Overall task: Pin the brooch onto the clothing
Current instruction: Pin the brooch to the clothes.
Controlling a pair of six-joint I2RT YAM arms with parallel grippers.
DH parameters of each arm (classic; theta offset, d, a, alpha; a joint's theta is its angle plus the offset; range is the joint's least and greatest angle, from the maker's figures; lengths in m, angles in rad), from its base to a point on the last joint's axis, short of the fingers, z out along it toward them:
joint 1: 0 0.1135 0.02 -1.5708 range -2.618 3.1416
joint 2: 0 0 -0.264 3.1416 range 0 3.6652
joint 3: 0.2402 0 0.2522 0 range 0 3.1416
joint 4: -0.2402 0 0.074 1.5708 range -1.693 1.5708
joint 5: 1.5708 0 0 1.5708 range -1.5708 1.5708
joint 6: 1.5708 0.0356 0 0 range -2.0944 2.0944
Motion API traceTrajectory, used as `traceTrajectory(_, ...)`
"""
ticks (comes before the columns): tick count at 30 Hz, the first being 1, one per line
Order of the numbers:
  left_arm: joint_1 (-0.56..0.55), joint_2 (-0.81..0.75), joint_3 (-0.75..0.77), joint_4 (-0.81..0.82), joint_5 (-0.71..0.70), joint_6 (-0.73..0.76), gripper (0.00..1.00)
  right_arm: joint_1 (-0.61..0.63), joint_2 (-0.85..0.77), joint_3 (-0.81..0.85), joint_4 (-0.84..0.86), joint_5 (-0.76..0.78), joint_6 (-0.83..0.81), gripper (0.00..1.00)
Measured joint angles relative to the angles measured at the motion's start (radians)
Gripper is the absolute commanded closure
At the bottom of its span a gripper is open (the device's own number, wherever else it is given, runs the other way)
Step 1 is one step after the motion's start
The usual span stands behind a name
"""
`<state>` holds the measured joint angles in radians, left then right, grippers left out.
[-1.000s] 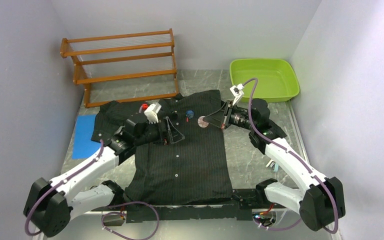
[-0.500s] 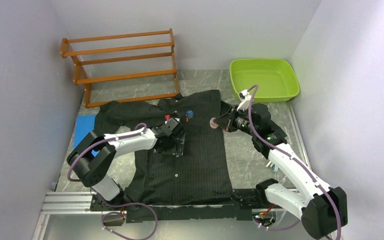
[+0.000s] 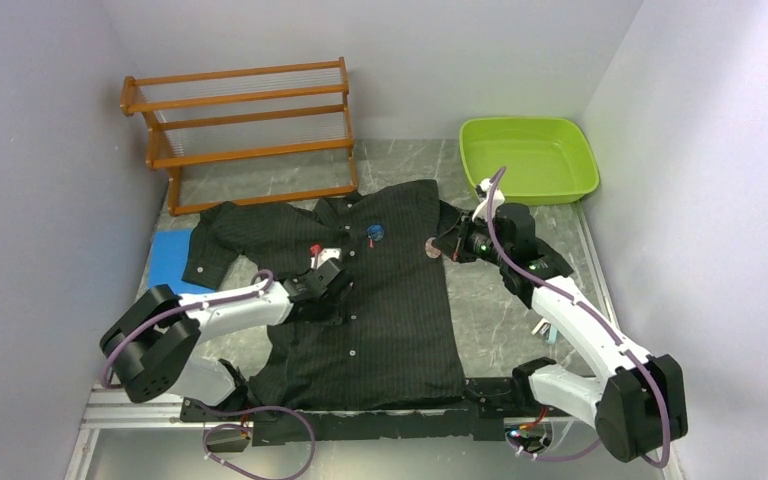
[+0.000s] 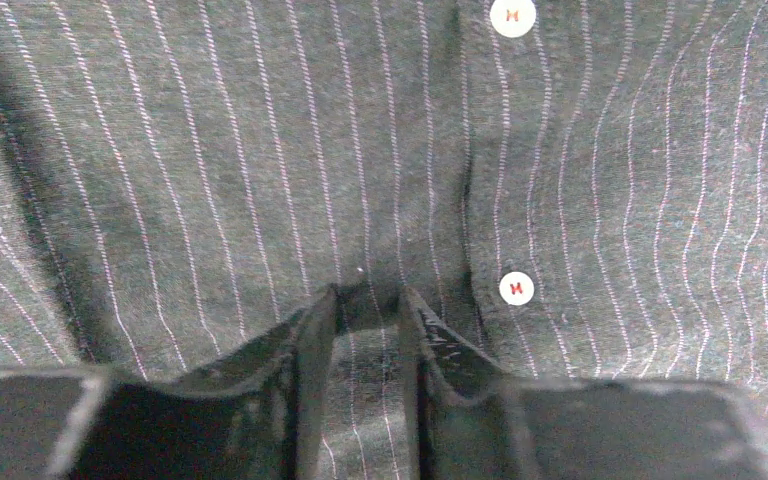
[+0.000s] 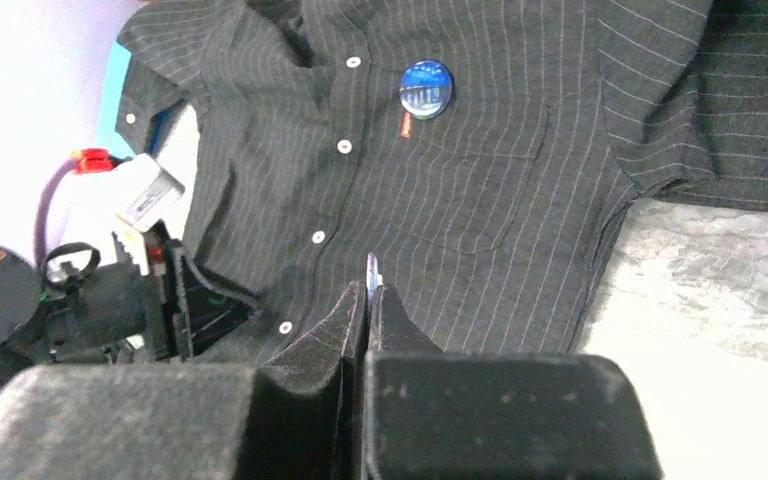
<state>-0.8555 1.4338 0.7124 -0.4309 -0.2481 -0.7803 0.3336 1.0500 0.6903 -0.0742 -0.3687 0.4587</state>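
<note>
The clothing [image 3: 400, 320], a black pinstriped shirt, lies flat on the table with its collar at the far end. My left gripper [image 3: 337, 289] presses down beside the button placket. In the left wrist view its narrowed jaws [image 4: 367, 302] pinch a ridge of shirt cloth [image 4: 210, 150] next to a white button [image 4: 517, 288]. My right gripper [image 3: 442, 246] hovers over the shirt's right chest edge, shut on the brooch [image 3: 429, 245], a small pinkish disc. The right wrist view shows that brooch [image 5: 371, 268] edge-on between the shut jaws [image 5: 368, 292]. A blue round badge [image 5: 425, 88] sits above the chest pocket.
A wooden two-shelf rack [image 3: 245, 130] stands at the back left and a green tub [image 3: 530, 160] at the back right. A blue pad [image 3: 168, 252] lies partly under the left sleeve. Grey walls close in on both sides.
My left arm has drawn back toward the near left, dropped onto the shirt, and its jaws have narrowed onto the cloth. My right gripper has shifted slightly right with the brooch.
</note>
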Motion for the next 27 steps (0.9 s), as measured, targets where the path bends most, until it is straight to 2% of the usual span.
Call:
traceTrajectory(4, -0.024, -0.056, -0.055, 0.01, 0.002, -0.05, 0.77, -0.003, 0.043, 0.013, 0.001, -0.001, -0.014, 1.0)
traceTrajectory(8, -0.05, -0.092, -0.084, 0.003, 0.008, -0.103, 0.76, -0.006, 0.067, 0.016, 0.009, -0.008, -0.022, 1.0)
traceTrajectory(10, -0.058, -0.113, -0.093, -0.016, 0.017, -0.126, 0.67, -0.007, 0.077, 0.016, 0.013, -0.012, -0.022, 1.0)
traceTrajectory(15, -0.068, -0.202, -0.107, -0.158, 0.041, -0.145, 0.34, -0.009, 0.099, 0.012, 0.016, -0.044, -0.02, 1.0)
traceTrajectory(18, -0.069, -0.242, -0.079, -0.235, 0.043, -0.118, 0.3, -0.017, 0.088, -0.021, 0.03, -0.054, -0.005, 1.0)
traceTrajectory(21, -0.07, -0.227, 0.032, -0.263, 0.043, -0.057, 0.29, -0.042, 0.066, -0.08, 0.027, -0.062, 0.017, 1.0)
traceTrajectory(25, -0.09, -0.111, 0.21, -0.213, 0.051, 0.041, 0.3, -0.087, 0.043, -0.116, 0.022, -0.076, 0.041, 1.0)
traceTrajectory(27, -0.116, -0.005, 0.297, -0.169, 0.07, 0.097, 0.29, -0.114, 0.039, -0.116, 0.027, -0.093, 0.05, 1.0)
